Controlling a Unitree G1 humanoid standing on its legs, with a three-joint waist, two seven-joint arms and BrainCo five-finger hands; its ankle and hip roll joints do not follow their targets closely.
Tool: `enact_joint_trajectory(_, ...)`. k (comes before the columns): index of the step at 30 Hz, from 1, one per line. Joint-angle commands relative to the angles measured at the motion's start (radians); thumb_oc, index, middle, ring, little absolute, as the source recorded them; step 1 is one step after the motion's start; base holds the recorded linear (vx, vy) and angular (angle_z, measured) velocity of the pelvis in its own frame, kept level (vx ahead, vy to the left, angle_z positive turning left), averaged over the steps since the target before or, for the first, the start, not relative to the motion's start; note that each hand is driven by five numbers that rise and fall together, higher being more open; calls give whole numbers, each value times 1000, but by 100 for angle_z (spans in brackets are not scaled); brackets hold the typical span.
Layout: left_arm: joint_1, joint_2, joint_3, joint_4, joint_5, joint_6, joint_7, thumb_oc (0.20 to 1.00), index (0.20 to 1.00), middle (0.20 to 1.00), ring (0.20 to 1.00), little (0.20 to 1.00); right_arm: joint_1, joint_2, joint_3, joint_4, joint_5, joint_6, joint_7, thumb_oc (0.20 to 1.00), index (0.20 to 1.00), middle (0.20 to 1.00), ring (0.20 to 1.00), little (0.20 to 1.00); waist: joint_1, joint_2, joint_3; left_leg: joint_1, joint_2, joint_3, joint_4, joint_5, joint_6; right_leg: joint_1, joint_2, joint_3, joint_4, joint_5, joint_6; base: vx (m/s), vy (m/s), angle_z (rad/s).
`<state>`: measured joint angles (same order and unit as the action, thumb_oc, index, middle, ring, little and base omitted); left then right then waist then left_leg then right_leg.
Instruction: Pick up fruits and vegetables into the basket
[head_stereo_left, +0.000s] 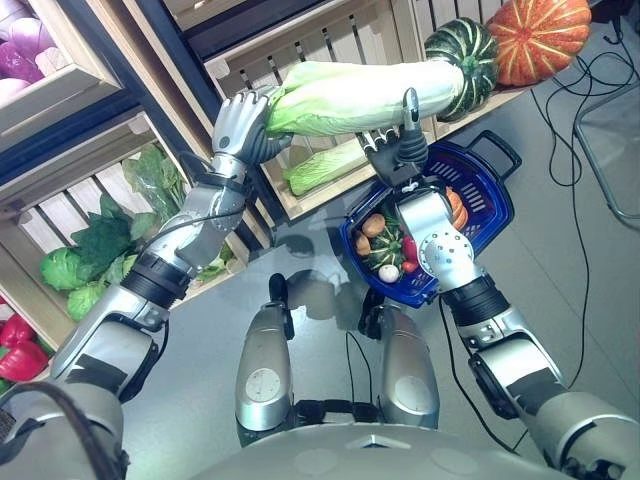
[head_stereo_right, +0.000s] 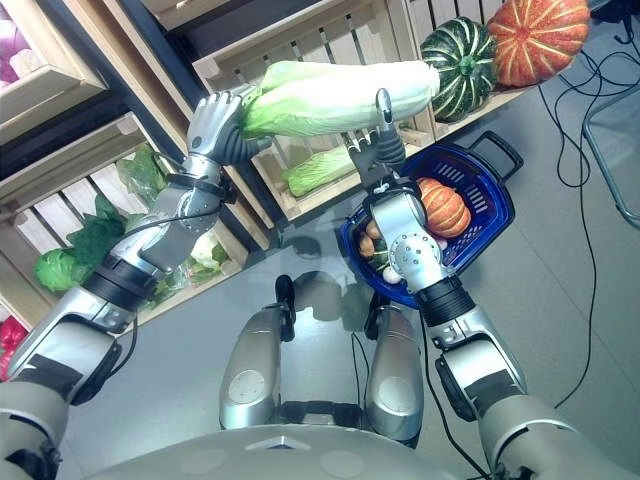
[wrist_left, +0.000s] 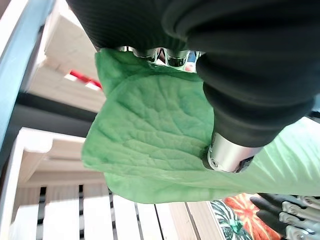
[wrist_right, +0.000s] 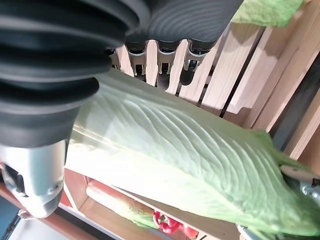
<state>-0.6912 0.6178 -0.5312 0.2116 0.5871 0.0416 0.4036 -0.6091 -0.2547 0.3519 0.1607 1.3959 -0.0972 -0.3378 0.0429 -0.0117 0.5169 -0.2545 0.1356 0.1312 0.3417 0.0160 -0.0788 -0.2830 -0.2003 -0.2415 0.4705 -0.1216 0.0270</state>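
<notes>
Fingers of the left hand (head_stereo_left: 240, 122) curled round the leafy end of a long pale-green napa cabbage (head_stereo_left: 360, 95), while the open right hand (head_stereo_left: 398, 148) propped its white end level above the blue plastic basket (head_stereo_left: 495, 205).

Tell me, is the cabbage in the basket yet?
No. Both hands, left hand and right hand, hold the cabbage above the basket.

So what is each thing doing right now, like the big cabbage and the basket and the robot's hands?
Long cabbage: held up in the air, lying sideways.
Left hand: curled round the cabbage's leafy end.
Right hand: under the cabbage's pale end; grip unclear.
Blue basket: on the floor, already holding vegetables, handle folded down.
Second cabbage: lying in the wooden crate.
Two pumpkins: resting on the shelf.
</notes>
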Motion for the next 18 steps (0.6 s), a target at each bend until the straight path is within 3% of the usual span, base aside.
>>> enact_joint_trajectory(1,-60,8,-113,-123,193,-26,26,200,200,200,200,200,-87,53,31,-35,60,11,41,1000,1000,1000,1000,1000,-10,-23,-78,26,-36,49,43,-131,27,75,-32,-2,-141,53,62,0,0,0)
enact_joint_trajectory(5,-74,25,-147,-130,303,-18,11,200,200,200,200,200,-91,43,20,-19,108,10,29,1000,1000,1000,1000,1000,-8,-20,-81,27,-36,49,36,-129,24,79,-35,-8,-150,55,65,0,0,0)
enact_joint_trajectory(9,-73,38,-175,-146,365,-56,-34,200,200,200,200,200,-104,28,-2,10,146,-2,28,1000,1000,1000,1000,1000,-5,-15,-80,26,-35,46,32,-128,22,78,-37,-13,-150,56,67,0,0,0)
enact_joint_trajectory(10,-69,40,-183,-156,375,-70,-51,200,200,200,200,200,-109,24,-7,21,148,-10,45,956,956,956,956,956,-3,-13,-80,27,-36,45,30,-128,22,80,-38,-15,-153,56,67,0,0,0)
enact_joint_trajectory(11,-66,42,-188,-162,373,-78,-58,200,200,200,200,200,-112,23,-11,29,151,-19,51,423,423,423,423,423,-2,-12,-80,28,-36,45,28,-128,22,81,-38,-16,-154,57,67,0,0,0)
enact_joint_trajectory(12,-61,41,-197,-169,377,-89,-69,200,200,200,200,200,-115,21,-16,38,146,-41,68,200,200,200,200,200,-1,-9,-79,29,-35,45,26,-128,21,82,-39,-18,-156,57,68,-23,5,4)
enact_joint_trajectory(16,-25,29,-206,-189,322,-109,-125,200,200,200,200,200,-127,12,-42,59,78,-148,118,200,200,200,200,200,1,1,-74,28,-36,46,21,-127,18,81,-39,-23,-160,58,70,-36,4,3)
enact_joint_trajectory(18,-3,21,-202,-198,312,-81,-147,200,200,200,200,200,-131,-1,-60,59,3,-201,110,200,200,200,200,200,-1,6,-70,25,-35,45,21,-126,17,77,-39,-21,-157,59,71,-34,5,2)
